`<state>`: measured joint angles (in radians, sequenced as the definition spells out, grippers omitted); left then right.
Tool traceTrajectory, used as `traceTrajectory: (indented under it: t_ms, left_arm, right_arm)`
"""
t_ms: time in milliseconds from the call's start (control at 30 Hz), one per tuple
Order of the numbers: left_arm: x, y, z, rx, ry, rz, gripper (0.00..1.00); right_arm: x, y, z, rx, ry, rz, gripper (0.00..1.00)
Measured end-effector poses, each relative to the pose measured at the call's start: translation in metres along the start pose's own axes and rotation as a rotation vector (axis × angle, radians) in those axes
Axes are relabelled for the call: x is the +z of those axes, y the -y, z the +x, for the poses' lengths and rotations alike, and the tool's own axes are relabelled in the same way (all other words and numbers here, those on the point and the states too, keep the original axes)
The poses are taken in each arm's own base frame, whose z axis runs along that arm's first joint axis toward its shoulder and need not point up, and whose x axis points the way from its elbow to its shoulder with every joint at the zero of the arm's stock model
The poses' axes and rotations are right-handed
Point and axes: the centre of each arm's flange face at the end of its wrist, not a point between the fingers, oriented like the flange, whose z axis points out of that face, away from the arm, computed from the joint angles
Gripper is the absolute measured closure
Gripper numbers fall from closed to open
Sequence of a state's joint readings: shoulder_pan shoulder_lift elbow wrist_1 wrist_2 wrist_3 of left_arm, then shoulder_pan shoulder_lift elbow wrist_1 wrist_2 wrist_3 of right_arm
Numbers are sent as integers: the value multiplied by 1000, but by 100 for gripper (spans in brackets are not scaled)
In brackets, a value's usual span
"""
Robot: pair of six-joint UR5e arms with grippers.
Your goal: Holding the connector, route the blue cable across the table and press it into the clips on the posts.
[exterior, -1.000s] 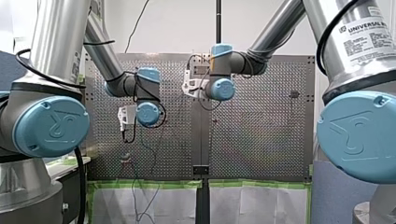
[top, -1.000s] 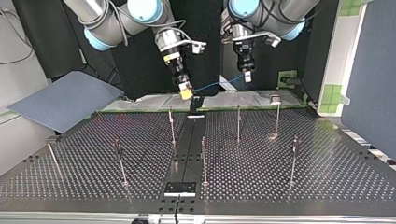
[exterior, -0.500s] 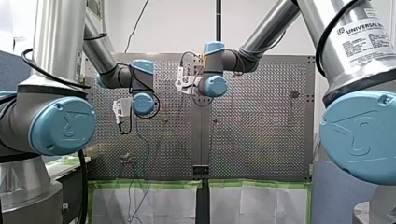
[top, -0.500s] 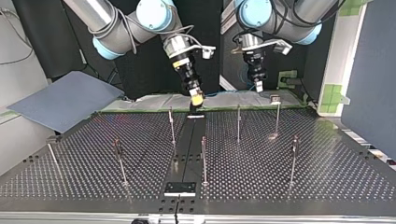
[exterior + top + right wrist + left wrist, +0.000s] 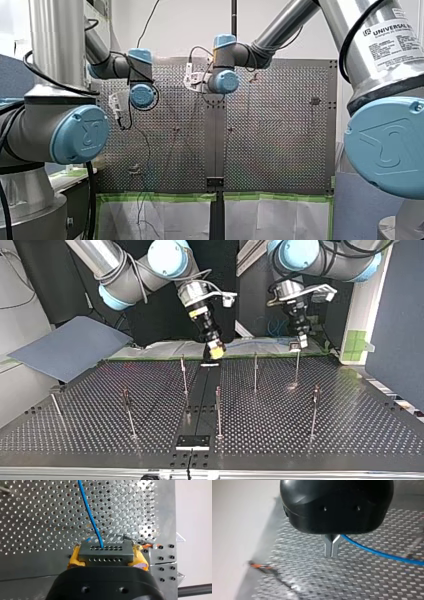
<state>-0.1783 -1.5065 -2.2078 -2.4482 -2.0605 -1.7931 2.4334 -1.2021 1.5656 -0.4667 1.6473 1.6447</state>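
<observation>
my right gripper [image 5: 106,555] has its yellow pads clamped on the two short ends of the dark grey rectangular connector [image 5: 105,551]. the connector's long axis runs across from pad to pad, and its face with rows of small holes points away from the gripper. the thin blue cable [image 5: 90,517] leaves that face near the middle and runs straight ahead over the perforated metal table [image 5: 350,430], bending slightly to one side.

in the top view this gripper hangs tilted above the table's far edge, over the end of the black centre strip [image 5: 200,400]. my left gripper [image 5: 302,343] hangs further to that view's right, just beside the clip-topped slender metal post [image 5: 297,367]; whether they touch i cannot tell.

in the left wrist view its metal fingers [image 5: 329,548] stand with tips together, and the cable comes out of the notch at their roots and slopes off sideways above the table.

more upright posts are spread across the table between the two grippers and the near edge. a blue-grey sheet [image 5: 70,347] lies tilted at the top view's left, off the table.
</observation>
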Motion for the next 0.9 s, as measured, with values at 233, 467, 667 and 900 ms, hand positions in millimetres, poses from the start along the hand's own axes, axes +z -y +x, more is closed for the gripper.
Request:
traceTrajectory:
  t_ms: [233, 467, 667, 900]
  left_arm:
    - [5, 6, -26, -47, 43, 26, 100]
    - [9, 7, -38, -61, 47, 23, 100]
    - [15, 6, -44, -80, 59, 19, 100]
    - [31, 6, -59, -88, 86, -14, 100]
  right_arm:
    - [9, 7, 10, 0, 18, 13, 100]
    - [17, 23, 16, 2, 18, 38, 100]
    - [21, 35, 30, 4, 12, 54, 100]
    - [30, 39, 52, 26, -7, 55, 100]
